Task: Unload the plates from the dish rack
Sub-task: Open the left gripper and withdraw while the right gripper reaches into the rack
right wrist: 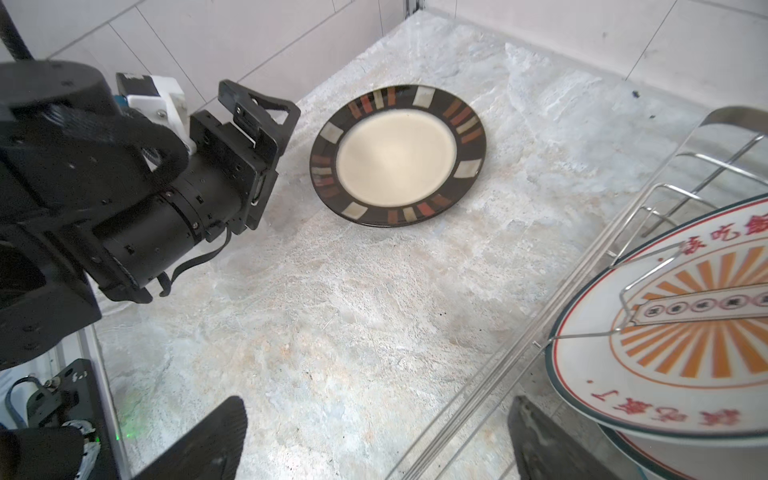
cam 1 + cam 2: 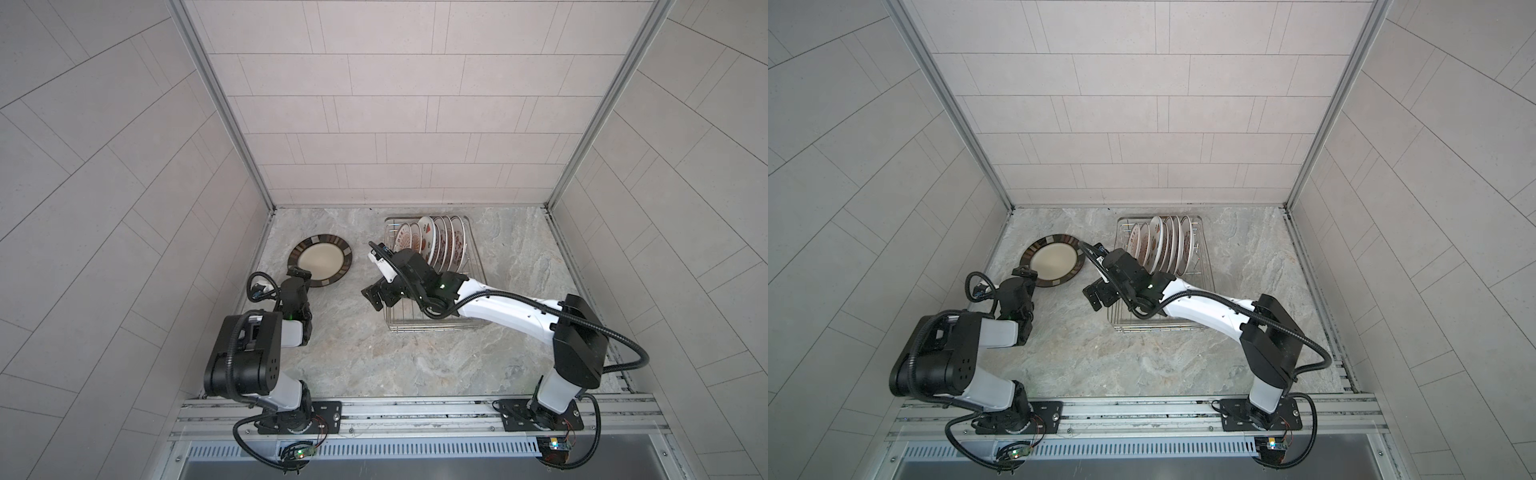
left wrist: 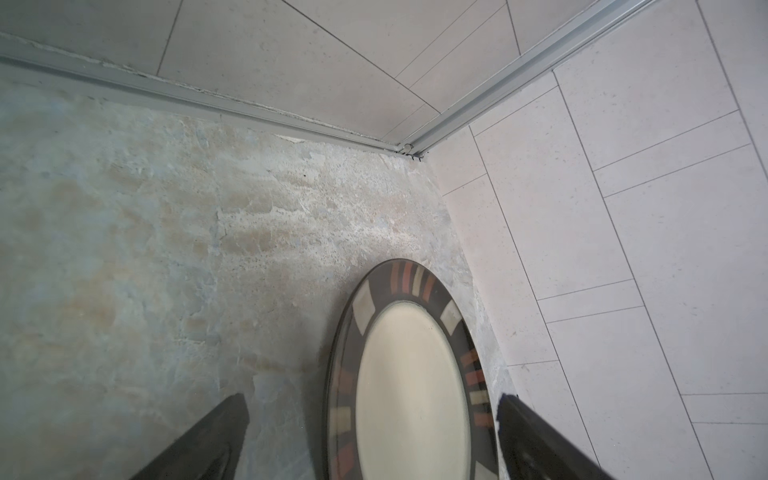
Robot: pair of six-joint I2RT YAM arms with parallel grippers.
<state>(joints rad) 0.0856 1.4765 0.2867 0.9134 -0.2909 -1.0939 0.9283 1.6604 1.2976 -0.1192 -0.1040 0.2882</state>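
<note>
1. Left fingers (image 3: 216, 436): spread wide, gripping nothing. A striped plate (image 3: 411, 374) with a cream centre and a dark band lies flat on the counter (image 2: 374, 365), its near rim in the gap between them. I cannot tell whether either finger touches it.
2. Right fingers (image 1: 208, 440): just as wide and empty. They hang at the 9 o'clock side of the dish rack (image 2: 428, 328), just beside a sunburst plate (image 1: 681, 357).
3. From above, with the arm bases at 6 o'clock, the striped plate sits at 10 o'clock, already out of the rack. The rack runs from the centre toward 1 o'clock. The plates (image 2: 434, 243) stand on edge, packed close, in its far half.
4. Handling, as I judge it: the plates look glazed, so stiff, slick and breakable, with some weight. Pinch an upper rim edge-on, one finger on each face, and lift straight out of the prongs. The tight spacing leaves little room to slip a finger behind.
5. Hard to see: the right wrist covers the lower parts of the nearest plates from above, so the count is uncertain. The right wrist view cuts off the sunburst plate. The prongs holding each plate are mostly hidden.
</note>
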